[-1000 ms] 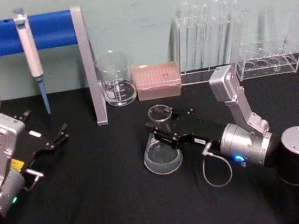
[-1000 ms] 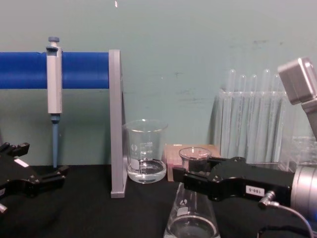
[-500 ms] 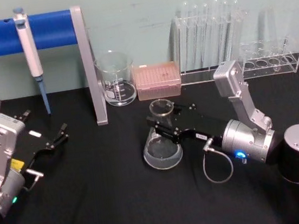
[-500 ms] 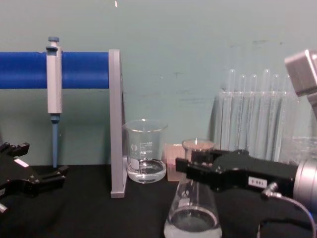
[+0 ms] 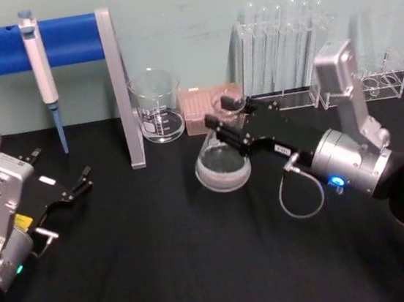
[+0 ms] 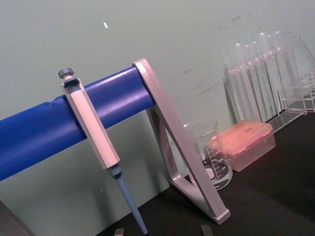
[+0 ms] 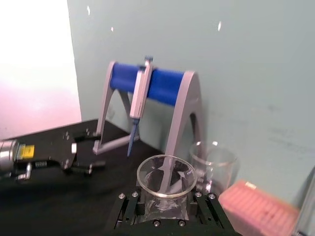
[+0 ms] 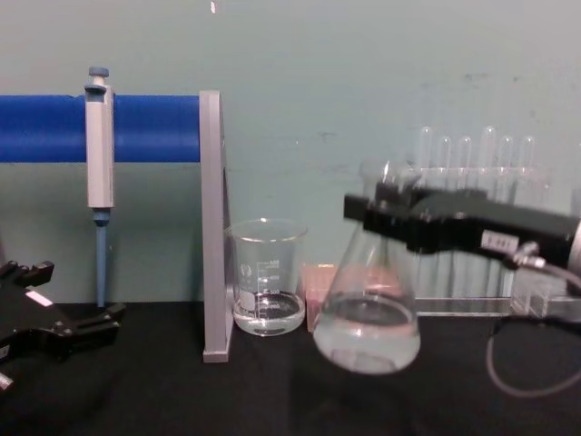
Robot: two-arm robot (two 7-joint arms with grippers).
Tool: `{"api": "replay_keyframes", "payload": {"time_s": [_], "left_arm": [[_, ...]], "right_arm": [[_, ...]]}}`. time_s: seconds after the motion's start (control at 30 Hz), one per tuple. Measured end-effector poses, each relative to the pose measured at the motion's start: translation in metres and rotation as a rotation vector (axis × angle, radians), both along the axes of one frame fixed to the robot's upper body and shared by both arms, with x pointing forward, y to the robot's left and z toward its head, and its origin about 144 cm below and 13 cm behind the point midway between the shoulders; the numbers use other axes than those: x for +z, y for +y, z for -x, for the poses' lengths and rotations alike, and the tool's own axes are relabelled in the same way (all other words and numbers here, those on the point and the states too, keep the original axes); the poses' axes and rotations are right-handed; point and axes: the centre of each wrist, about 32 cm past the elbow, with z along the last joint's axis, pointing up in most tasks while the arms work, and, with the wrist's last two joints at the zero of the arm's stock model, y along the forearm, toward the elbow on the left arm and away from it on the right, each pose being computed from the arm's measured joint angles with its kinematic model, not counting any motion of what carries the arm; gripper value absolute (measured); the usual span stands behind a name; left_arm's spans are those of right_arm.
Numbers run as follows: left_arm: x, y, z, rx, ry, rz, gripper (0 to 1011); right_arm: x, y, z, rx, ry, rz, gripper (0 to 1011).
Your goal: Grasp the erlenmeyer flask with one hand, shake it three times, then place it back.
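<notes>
- Above the black surface (image 5: 165, 273), head view: the right hand (image 5: 225, 124) has its jaws clamped on the neck of the erlenmeyer flask (image 5: 223, 166), which hangs just in front of the pink box (image 5: 197, 101). A grip this high leaves the wide base free to swing, which suits shaking. The left hand (image 5: 79, 185) lies parked far to the left, fingers spread and empty.
- Left wrist view: a pipette (image 6: 91, 130) hangs on the blue stand (image 6: 39, 132). A beaker (image 6: 209, 160), the pink box and a row of test tubes (image 6: 256, 73) line the wall beyond. The pipette is within this arm's reach.
- Right wrist view: the flask's flared rim sits squarely between the right hand's jaws, pinched from both sides. The beaker and the stand's grey upright lie ahead of it.
- Chest view: the flask tilts, and its base looks clear of the surface. A little clear liquid pools low in it, so the open mouth is probably safe from a spill. The beaker, just to its left, and the test tubes behind are the nearest hazards for a wide swing. The cloth toward the robot looks like the safer side for setting the flask back.
</notes>
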Motion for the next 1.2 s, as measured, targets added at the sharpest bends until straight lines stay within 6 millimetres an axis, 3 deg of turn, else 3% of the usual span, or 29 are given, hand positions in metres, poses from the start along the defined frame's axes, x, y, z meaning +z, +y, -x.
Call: {"api": "replay_keyframes", "payload": {"time_s": [0.37, 1.2], "left_arm": [[0.0, 0.0, 0.0, 0.0, 0.0, 0.0, 1001], [0.0, 0.0, 0.0, 0.0, 0.0, 0.0, 1001]], "right_arm": [[0.024, -0.007, 0.007, -0.041, -0.034, -0.034, 450], [0.021, -0.011, 0.007, -0.035, -0.007, -0.019, 450]]}}
